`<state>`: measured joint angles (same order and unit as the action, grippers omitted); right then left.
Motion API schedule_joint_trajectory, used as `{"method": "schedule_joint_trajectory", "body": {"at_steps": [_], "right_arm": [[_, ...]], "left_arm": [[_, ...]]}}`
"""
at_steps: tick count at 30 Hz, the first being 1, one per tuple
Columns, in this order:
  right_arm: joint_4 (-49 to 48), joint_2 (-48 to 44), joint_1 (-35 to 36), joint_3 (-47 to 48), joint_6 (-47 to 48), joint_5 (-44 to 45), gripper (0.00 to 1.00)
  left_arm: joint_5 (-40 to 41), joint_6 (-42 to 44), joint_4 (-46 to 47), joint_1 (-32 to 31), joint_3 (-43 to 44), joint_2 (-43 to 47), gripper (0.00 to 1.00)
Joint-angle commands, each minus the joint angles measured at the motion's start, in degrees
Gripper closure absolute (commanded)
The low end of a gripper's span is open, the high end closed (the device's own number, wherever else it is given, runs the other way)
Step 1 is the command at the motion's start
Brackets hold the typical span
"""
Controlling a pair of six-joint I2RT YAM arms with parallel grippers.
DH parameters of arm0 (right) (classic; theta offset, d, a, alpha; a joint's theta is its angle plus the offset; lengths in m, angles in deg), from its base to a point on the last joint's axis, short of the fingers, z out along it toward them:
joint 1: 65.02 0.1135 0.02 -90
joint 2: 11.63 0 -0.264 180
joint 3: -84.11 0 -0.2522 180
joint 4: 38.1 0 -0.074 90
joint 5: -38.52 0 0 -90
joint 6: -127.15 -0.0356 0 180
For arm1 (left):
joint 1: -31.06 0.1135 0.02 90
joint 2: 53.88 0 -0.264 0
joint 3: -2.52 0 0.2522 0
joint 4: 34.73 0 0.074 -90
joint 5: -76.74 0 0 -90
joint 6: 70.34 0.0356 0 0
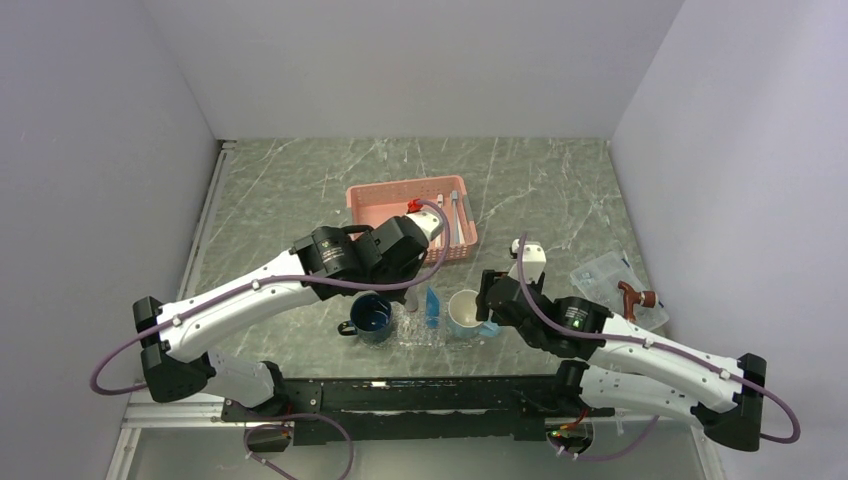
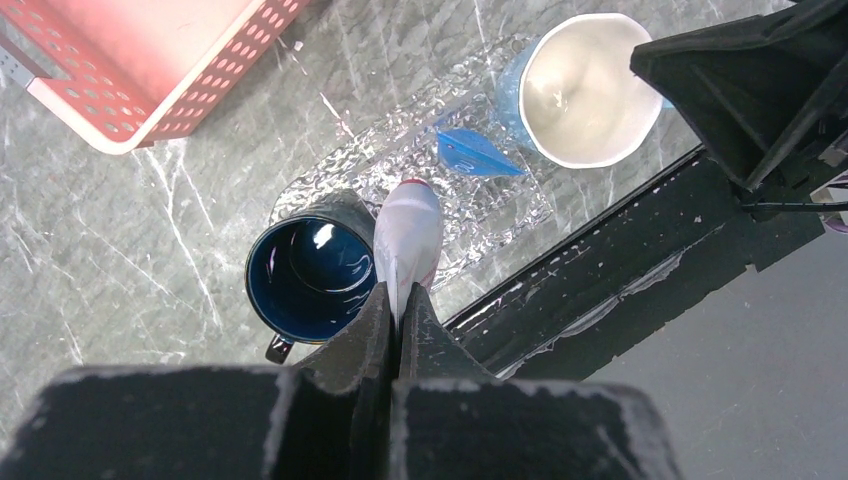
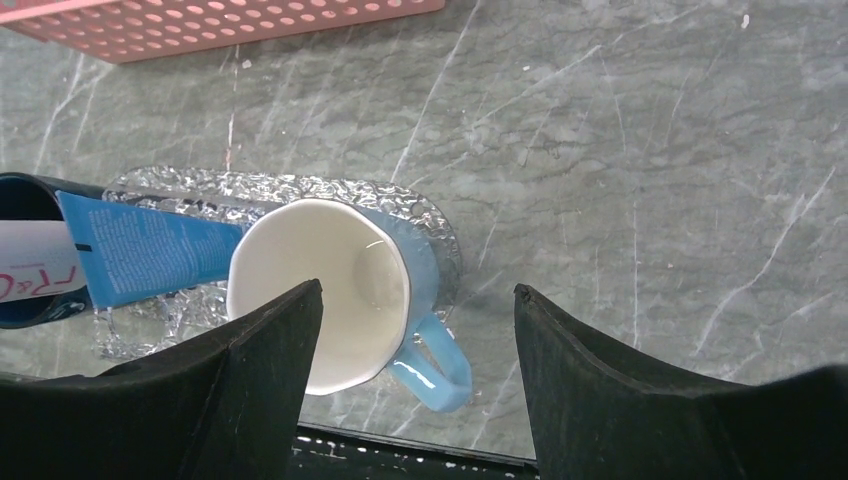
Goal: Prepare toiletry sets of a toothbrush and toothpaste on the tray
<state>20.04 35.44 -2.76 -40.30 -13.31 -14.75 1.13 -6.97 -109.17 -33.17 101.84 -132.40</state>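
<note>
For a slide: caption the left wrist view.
Left gripper holds the white toothpaste above the tray and dark blue mug.

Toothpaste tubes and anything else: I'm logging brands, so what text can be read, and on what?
"R&" in red, next letter unclear: on the white toothpaste.
Fine white print, too small to read: on the blue toothpaste.
No other text is visible.

pink basket [image 1: 400, 186], navy mug [image 1: 375, 316] — pale-blue mug [image 1: 465, 312]
</note>
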Motion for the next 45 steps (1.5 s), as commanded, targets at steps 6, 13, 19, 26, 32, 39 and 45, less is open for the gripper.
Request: {"method": "schedule_joint_trajectory", "body": {"at_steps": [6, 13, 19, 26, 32, 39, 45], "right_arm": [[1.3, -4.3, -0.3, 0.0, -2.1, 2.3, 0.27], [1.5, -6.1, -0.4, -0.4, -2.2, 1.9, 0.27], [1.0, -7.2, -0.4, -0.9, -1.7, 1.2, 0.27], [1.0, -8.3, -0.5, -0.9, -1.5, 1.1, 0.27], [1.0, -8.1, -0.4, -1.0, -1.4, 0.8, 0.28], [0.4, -8.1, -0.4, -1.6, -1.4, 0.6, 0.27], [0.3, -8.1, -0.4, -1.9, -1.5, 0.4, 0.27]], "left_arm": [[-0.3, 0.6, 3.0, -0.6, 2.1, -1.0, 1.00], [0.0, 1.2, 4.2, -0.5, 1.6, -2.1, 1.00], [0.4, 1.7, 5.1, -0.5, 0.9, -3.0, 1.00], [0.9, 2.0, 5.7, -0.5, 0.2, -4.3, 1.00], [1.3, 2.2, 5.8, -0.5, -0.4, -5.2, 1.00], [1.8, 2.2, 6.1, -0.6, -1.6, -5.9, 1.00], [2.0, 2.0, 7.4, -0.5, -4.0, -5.7, 1.00]]}}
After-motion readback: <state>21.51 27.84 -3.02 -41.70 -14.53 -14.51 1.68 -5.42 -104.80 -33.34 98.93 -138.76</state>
